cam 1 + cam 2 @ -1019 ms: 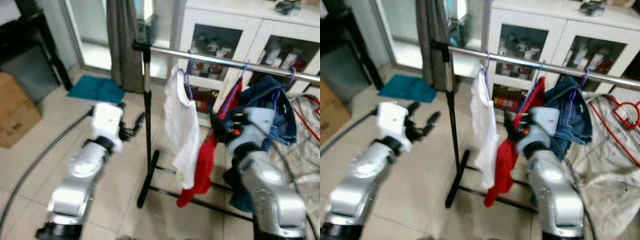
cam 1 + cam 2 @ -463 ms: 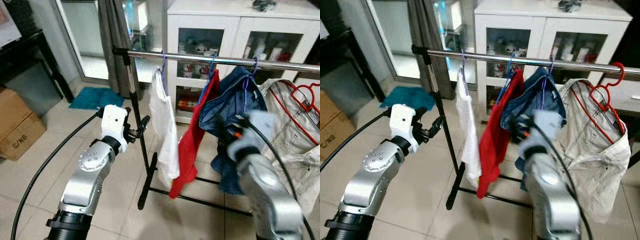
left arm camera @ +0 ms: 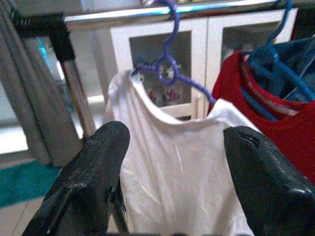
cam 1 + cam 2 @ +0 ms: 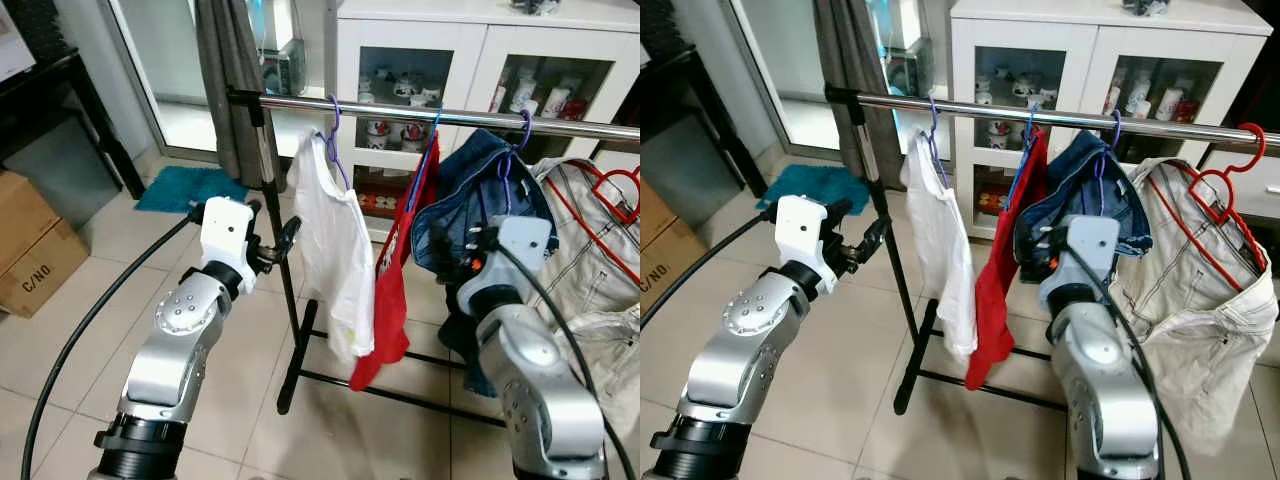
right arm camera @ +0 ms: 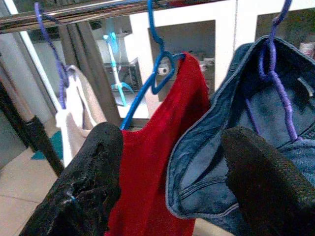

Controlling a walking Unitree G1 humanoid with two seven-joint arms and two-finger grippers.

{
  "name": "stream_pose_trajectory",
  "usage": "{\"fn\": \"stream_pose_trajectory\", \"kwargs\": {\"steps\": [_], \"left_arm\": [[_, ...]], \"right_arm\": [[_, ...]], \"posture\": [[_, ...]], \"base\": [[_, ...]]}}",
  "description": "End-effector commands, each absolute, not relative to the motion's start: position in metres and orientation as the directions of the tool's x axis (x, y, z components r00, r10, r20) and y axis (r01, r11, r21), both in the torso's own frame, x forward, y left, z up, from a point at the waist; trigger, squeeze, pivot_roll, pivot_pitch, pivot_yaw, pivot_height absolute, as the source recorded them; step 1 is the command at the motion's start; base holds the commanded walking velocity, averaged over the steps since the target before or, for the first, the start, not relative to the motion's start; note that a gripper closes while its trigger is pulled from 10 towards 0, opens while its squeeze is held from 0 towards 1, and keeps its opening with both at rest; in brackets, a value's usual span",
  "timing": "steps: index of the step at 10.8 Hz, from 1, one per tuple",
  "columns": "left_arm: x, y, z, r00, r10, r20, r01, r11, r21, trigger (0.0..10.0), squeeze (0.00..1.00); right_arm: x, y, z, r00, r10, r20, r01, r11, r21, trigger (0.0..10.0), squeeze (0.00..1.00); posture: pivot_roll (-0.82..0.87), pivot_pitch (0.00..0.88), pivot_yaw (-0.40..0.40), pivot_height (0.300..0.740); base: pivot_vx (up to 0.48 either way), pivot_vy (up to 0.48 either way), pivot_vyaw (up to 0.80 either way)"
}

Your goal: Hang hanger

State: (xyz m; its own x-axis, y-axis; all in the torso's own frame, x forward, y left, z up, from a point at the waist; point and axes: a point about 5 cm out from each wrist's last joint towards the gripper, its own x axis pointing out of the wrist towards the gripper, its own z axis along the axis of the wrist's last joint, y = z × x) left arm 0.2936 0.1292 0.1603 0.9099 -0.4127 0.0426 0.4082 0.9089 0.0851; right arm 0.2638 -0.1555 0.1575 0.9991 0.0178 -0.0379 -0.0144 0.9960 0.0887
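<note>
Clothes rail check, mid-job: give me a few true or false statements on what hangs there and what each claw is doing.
1. Four garments hang on the rail. True.
2. The white shirt hangs on a red hanger. False: its hanger is purple.
3. The red garment hangs between the white shirt and the denim garment. True.
4. The left claw grips the white shirt. False: it is open, holding nothing.
5. The right claw is open. True.
</note>
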Motion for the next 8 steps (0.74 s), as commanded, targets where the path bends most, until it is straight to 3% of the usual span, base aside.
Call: {"fn": "stream_pose_trajectory", "kwargs": {"steps": [1, 2, 5, 8], "left_arm": [[0.291, 0.131, 0.162, 0.905, -0.422, 0.052, 0.417, 0.904, 0.093, 10.0, 0.0], [0.294, 0.129, 0.163, 0.897, -0.44, 0.044, 0.434, 0.894, 0.113, 10.0, 0.0], [0.294, 0.129, 0.162, 0.895, -0.445, 0.032, 0.438, 0.889, 0.132, 10.0, 0.0], [0.287, 0.132, 0.159, 0.892, -0.451, 0.014, 0.446, 0.885, 0.134, 10.0, 0.0]], "right_arm": [[0.269, -0.153, 0.165, 1.0, 0.016, -0.002, -0.016, 0.996, 0.084, 10.0, 0.0], [0.276, -0.153, 0.173, 0.999, 0.01, 0.039, -0.012, 0.999, 0.04, 10.0, 0.0], [0.285, -0.154, 0.178, 0.998, -0.027, 0.055, 0.022, 0.996, 0.081, 10.0, 0.0], [0.294, -0.16, 0.176, 0.998, -0.065, -0.002, 0.065, 0.998, 0.011, 10.0, 0.0]], "posture": [[-0.12, 0.027, 0.052, 0.74], [-0.12, 0.018, 0.054, 0.74], [-0.09, 0.011, 0.023, 0.74], [-0.08, 0.022, -0.001, 0.74]], "base": [[0.326, 0.0, 0.8], [0.356, 0.0, 0.8], [0.359, 0.0, 0.0], [0.345, 0.0, 0.0]]}}
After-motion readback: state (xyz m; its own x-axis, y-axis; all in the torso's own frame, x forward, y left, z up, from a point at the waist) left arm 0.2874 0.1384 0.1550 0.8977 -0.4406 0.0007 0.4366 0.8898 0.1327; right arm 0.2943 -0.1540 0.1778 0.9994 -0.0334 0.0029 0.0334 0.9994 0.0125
